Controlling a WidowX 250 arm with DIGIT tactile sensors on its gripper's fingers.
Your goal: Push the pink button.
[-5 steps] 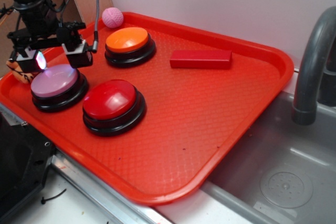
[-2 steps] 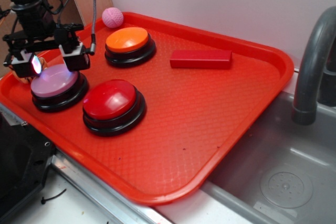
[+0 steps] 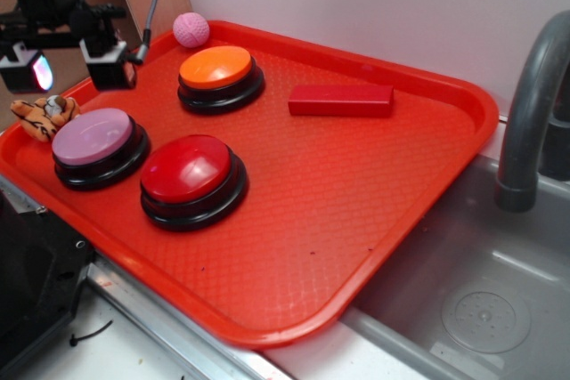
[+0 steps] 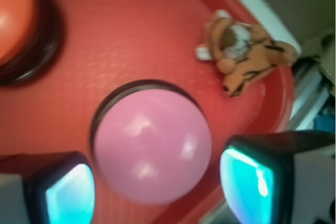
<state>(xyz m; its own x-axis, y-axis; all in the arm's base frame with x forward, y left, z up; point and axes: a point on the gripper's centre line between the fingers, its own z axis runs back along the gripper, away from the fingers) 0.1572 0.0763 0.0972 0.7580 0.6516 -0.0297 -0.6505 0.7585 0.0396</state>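
Note:
The pink button (image 3: 92, 136) has a pale pink-lilac dome on a black round base and sits at the left end of the red tray (image 3: 356, 211). In the wrist view the pink button (image 4: 152, 145) lies below and between my fingers. My gripper (image 3: 68, 67) hangs open above and behind the button, clear of its top, with nothing between its glowing pads (image 4: 247, 184).
A red-topped button (image 3: 189, 173) stands right of the pink one, an orange-topped button (image 3: 216, 71) behind it. A small pink ball (image 3: 191, 29) rests at the tray's back rim, a red block (image 3: 340, 100) mid-back. A tiger toy (image 3: 41, 116) lies at the left rim. Sink and faucet (image 3: 534, 113) at right.
My gripper has risen off the pink button and drifted back and slightly left. The tiger toy, hidden behind the fingers before, now shows. The button itself has not shifted.

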